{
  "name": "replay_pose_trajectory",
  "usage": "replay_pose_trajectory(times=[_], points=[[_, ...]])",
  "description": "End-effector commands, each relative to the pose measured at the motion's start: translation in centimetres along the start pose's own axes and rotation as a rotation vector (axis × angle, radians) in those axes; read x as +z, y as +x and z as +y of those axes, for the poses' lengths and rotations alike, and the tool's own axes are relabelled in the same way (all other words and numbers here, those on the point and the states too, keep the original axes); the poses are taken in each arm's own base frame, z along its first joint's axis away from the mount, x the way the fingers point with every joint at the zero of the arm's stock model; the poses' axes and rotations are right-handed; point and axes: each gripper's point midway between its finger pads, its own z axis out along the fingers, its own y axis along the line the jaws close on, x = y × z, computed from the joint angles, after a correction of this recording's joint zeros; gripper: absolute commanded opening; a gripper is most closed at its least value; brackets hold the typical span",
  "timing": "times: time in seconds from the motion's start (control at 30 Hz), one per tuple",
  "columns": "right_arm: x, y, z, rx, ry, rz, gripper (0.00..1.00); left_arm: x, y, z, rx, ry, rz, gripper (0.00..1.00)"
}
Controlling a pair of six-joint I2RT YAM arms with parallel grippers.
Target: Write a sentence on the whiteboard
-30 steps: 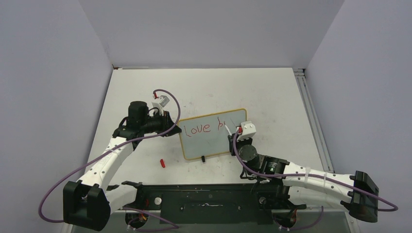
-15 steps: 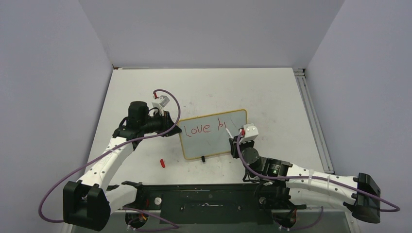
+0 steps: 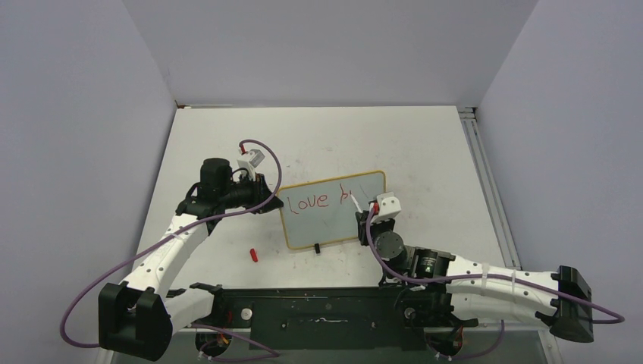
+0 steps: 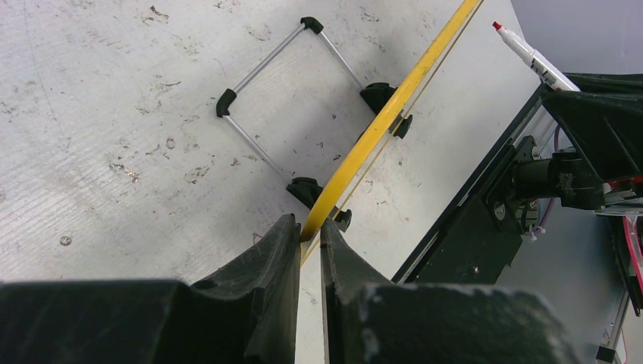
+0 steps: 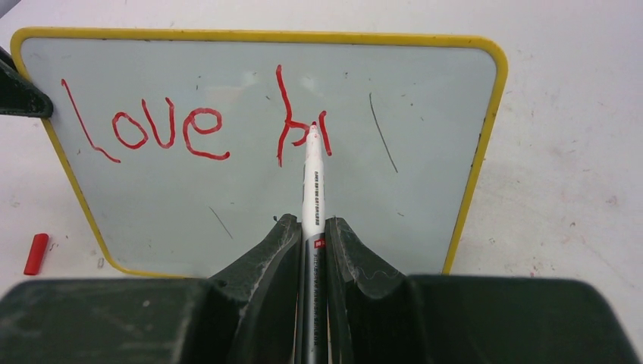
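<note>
Right wrist view: the right pincer [image 5: 308, 221] is clamped on a white marker [image 5: 313, 189], its red tip at the face of the whiteboard [image 5: 425, 189]. The sentence [image 5: 170, 129] reads "love" plus the first strokes of a second word.

Risk 1: the board stands propped on a thin wire stand [image 4: 280, 98]. If you press the tip too hard, the board may tilt back or skid on the tabletop [image 3: 425, 144], and the stroke will skew.

Risk 2: the left pincer [image 4: 307, 224] is closed on the yellow frame at the board's left edge, a narrow bite. Should it slip, only the wire stand steadies the board.

Risk 3: the marker may slide back between the jaws under load, so the line would thin or break.

Risk 4: the writing runs roughly level and about a third of the board lies bare to its right, so only a long word may crowd the frame.

Pose: in the top external view your right arm lies low, reaching from its base toward the board's right half, wrist raised. Your left arm reaches forward with its elbow lifted and its wrist turned toward the board.

The board sits near the tabletop's centre, between the arms. A red cap [image 5: 36, 253] lies just beside its lower left corner.
</note>
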Motion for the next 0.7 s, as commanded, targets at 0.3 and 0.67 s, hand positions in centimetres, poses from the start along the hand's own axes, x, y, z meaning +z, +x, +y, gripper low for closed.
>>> replay_pose_trajectory(times=[0.3,0.67], points=[[1.4,-3.1,0.4,0.019,0.005,-0.076,0.05,-0.5,-1.3,-0.6,0.032,0.003,-0.036,0.1],[1.9,-3.6,0.7,0.014,0.004,-0.092,0.05,-0.5,-1.3,-0.6,0.032,0.003,-0.036,0.1]])
